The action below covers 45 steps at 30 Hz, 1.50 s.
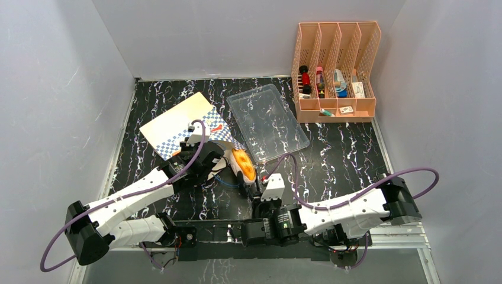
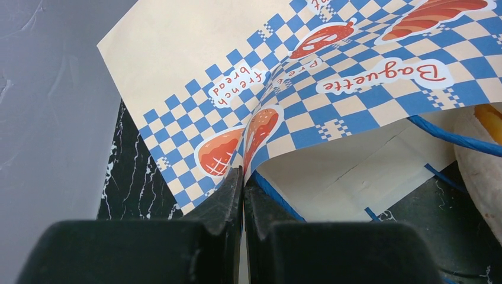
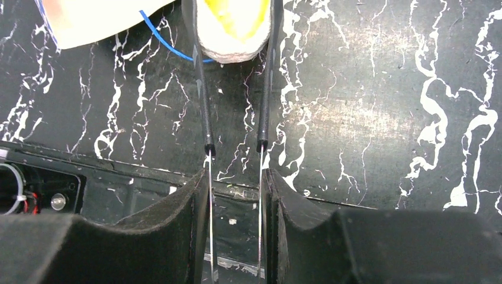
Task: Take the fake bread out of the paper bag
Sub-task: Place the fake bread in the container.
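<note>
- The right gripper (image 3: 234, 15) is clamped on the oval orange bun (image 3: 232, 42). One thin finger lies along each long side of the bun, and its cream rim bulges a little between them.
- The bun hangs well above the black marbled table (image 3: 367, 106), outside the bag's mouth and just beside it, with a blue cord handle (image 3: 158, 32) trailing past its left side.
- The bun looks matte and foam-like, so I judge it light, a little squashy and not slippery. A gentle squeeze across its narrow width, as here, should carry it, while a hard pinch would only dent it.
- The left gripper (image 2: 243, 177) is pinched shut on the checkered lip of the paper bag (image 2: 195, 53), its jaws meeting on the paper right at a printed pastry logo.
- The bag lies flat on its side with its mouth toward the bun and its top layer lifted at the pinch. The thin kraft paper looks floppy and quick to slide or crease, so it is best held at the reinforced rim rather than mid-panel.
- I cannot tell whether more bread sits inside, since the interior is hidden.
- The clear plastic tray (image 1: 269, 121) lies beyond the bun, near the bag's right edge.
- The peach desk organizer (image 1: 334, 59) stands farthest back, well apart from both grippers.
</note>
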Each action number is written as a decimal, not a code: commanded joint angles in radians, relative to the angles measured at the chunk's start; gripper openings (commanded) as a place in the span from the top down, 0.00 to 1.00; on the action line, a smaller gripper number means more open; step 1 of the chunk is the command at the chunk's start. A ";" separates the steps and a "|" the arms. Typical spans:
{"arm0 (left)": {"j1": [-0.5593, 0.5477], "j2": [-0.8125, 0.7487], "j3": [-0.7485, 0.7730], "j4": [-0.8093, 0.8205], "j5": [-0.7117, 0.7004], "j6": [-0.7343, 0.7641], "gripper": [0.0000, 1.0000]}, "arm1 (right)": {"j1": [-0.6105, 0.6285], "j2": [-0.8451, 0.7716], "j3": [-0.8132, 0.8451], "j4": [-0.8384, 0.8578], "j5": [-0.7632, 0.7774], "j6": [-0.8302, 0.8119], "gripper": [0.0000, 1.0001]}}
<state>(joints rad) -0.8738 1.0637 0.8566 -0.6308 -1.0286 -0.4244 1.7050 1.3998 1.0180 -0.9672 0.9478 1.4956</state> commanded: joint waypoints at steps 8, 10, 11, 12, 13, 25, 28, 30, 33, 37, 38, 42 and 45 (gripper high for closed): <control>0.003 -0.049 0.032 -0.050 -0.063 -0.011 1.00 | 0.308 0.076 0.191 -0.342 0.147 0.294 0.88; 0.003 -0.053 0.032 -0.054 -0.062 -0.014 1.00 | 0.326 0.096 0.217 -0.392 0.151 0.333 0.89; 0.004 -0.053 0.032 -0.054 -0.061 -0.014 1.00 | 0.330 0.103 0.225 -0.402 0.154 0.338 0.90; 0.004 -0.055 0.032 -0.056 -0.061 -0.015 1.00 | 0.334 0.105 0.228 -0.403 0.152 0.336 0.90; 0.003 -0.056 0.032 -0.059 -0.060 -0.017 1.00 | 0.338 0.104 0.229 -0.403 0.150 0.337 0.90; 0.003 -0.048 0.029 -0.072 -0.061 -0.034 1.00 | 0.373 0.091 0.283 -0.401 0.191 0.318 0.94; 0.003 -0.052 0.027 -0.071 -0.064 -0.034 1.00 | 0.374 0.082 0.295 -0.401 0.209 0.311 0.94; 0.003 -0.054 0.025 -0.068 -0.065 -0.029 1.00 | 0.374 0.074 0.298 -0.400 0.224 0.305 0.94; 0.003 -0.052 0.027 -0.062 -0.063 -0.024 1.00 | 0.372 0.056 0.305 -0.400 0.251 0.293 0.94; 0.003 -0.045 0.029 -0.063 -0.058 -0.028 1.00 | 0.364 0.026 0.317 -0.400 0.280 0.277 0.94; 0.003 -0.043 0.031 -0.067 -0.057 -0.031 1.00 | 0.361 0.018 0.320 -0.400 0.289 0.269 0.94; 0.003 -0.048 0.038 -0.067 -0.060 -0.027 1.00 | 0.344 0.003 0.356 -0.400 0.319 0.220 0.95; 0.003 -0.048 0.044 -0.064 -0.058 -0.027 1.00 | 0.323 -0.009 0.386 -0.400 0.339 0.189 0.95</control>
<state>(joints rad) -0.8738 1.0325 0.8574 -0.6693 -1.0515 -0.4465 1.7130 1.4399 1.3273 -1.3594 1.1522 1.7340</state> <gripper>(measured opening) 0.009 0.303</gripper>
